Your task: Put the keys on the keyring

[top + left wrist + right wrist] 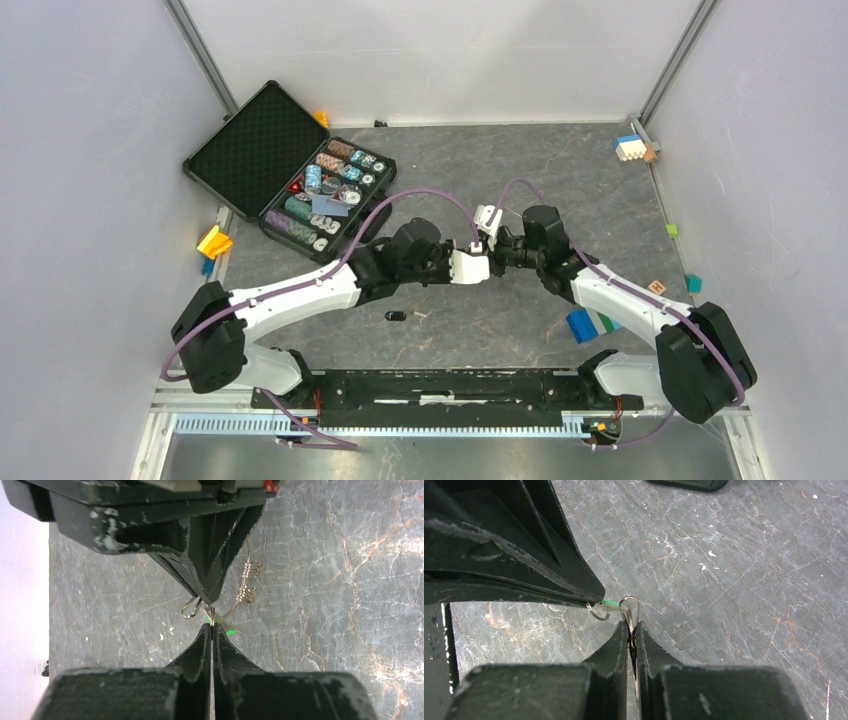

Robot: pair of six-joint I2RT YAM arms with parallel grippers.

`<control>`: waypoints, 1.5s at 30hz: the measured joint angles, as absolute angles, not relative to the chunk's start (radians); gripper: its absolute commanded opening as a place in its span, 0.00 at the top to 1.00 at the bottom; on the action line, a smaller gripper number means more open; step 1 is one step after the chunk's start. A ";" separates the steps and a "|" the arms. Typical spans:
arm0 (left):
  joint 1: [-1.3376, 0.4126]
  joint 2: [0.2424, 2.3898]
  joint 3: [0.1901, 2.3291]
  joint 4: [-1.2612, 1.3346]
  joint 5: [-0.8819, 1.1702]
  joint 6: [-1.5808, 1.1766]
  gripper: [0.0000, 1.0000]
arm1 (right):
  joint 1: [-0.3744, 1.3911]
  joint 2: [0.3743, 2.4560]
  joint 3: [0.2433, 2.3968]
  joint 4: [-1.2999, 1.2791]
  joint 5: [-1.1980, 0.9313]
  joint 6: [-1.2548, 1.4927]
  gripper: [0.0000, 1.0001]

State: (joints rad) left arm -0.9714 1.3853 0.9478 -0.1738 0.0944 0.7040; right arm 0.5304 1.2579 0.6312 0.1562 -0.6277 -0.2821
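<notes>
Your left end effector [211, 630] is pressed together on the small metal key with the bright green plastic head [610, 602]; only a sliver of green shows past its tips. Your right end effector [631, 626] is pinching the thin round silver wire keyring [629, 605], whose loop stands up out of its fingertips, with the small plain brassy-silver keys [248, 593] hanging beside it. The two sets of tips almost touch, in the air above the grey marbled surface [749, 580]. A second small wire loop [599, 612] sits just under the green sliver; you cannot tell whether it belongs to the ring or to the key.

The step in hand looks like threading the green key onto the ring. Go slowly: hold the right grip firm so the wire does not twist, and steer only the left, bringing the key's hole to the wire's free end. Watch both wrist views, since the tips hide the contact. The small metal key with the black plastic head [395, 316] lies on the surface, well apart, for afterwards.
</notes>
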 measured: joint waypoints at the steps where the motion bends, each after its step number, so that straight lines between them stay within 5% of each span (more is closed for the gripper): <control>1: -0.974 1.383 0.948 -0.182 0.082 0.707 0.98 | 0.530 1.258 0.631 0.156 -0.628 -0.282 1.00; 45: -1.035 1.402 0.948 -0.169 -0.081 0.712 0.98 | 0.530 1.272 0.631 0.156 -0.655 -0.282 1.00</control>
